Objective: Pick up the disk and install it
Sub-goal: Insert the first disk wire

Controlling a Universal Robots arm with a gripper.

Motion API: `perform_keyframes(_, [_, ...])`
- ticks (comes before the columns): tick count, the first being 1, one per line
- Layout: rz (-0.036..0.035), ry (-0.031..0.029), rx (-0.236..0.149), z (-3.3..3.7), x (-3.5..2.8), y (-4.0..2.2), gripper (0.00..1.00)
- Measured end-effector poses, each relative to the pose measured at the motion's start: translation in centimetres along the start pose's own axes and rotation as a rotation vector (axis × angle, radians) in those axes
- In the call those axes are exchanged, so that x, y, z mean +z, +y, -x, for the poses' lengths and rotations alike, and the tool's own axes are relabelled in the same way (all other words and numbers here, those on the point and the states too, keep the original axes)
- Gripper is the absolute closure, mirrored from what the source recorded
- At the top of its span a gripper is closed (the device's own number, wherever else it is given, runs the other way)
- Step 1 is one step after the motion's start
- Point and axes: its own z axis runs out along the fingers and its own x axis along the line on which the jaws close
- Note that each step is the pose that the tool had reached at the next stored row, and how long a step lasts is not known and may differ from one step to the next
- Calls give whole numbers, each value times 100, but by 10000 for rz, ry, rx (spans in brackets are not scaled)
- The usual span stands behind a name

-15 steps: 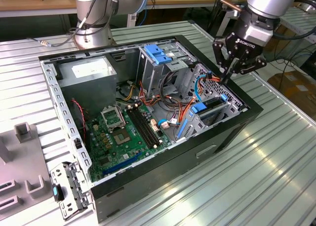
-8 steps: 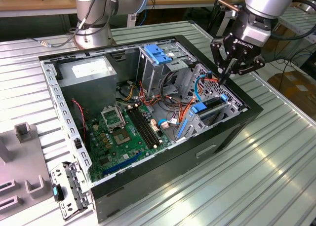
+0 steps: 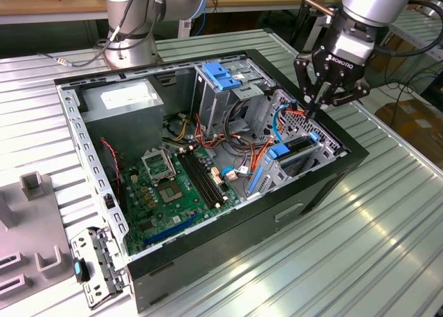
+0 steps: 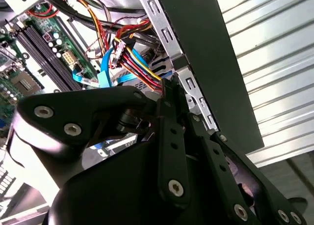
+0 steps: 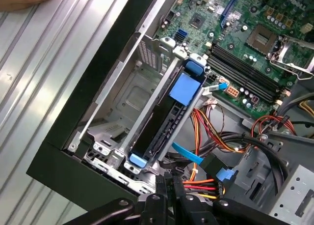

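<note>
Black claw (image 3: 317, 111) hangs from the steeply tilted arm over the open computer case (image 3: 325, 182) on the ribbed worktop (image 3: 387, 227) in the exterior view, fingertips pinched together on something, near orange cables. In the first wrist view, the disk (image 5: 164, 124) sits edgewise in its bay, blue rail uppermost, beside the motherboard (image 5: 245, 33).

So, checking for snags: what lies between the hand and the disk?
In the first wrist view, a blue flat cable and coloured wires lie between the hand and the disk.
</note>
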Motion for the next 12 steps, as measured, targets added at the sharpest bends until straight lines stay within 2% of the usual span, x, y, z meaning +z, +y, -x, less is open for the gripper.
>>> perform_keyframes(6, [14,-13,901,0,9,0,84])
perform_keyframes(10, [22,-19,1375,0,15,0,84])
perform_keyframes(12, [24,-21,1472,1,18,1,84])
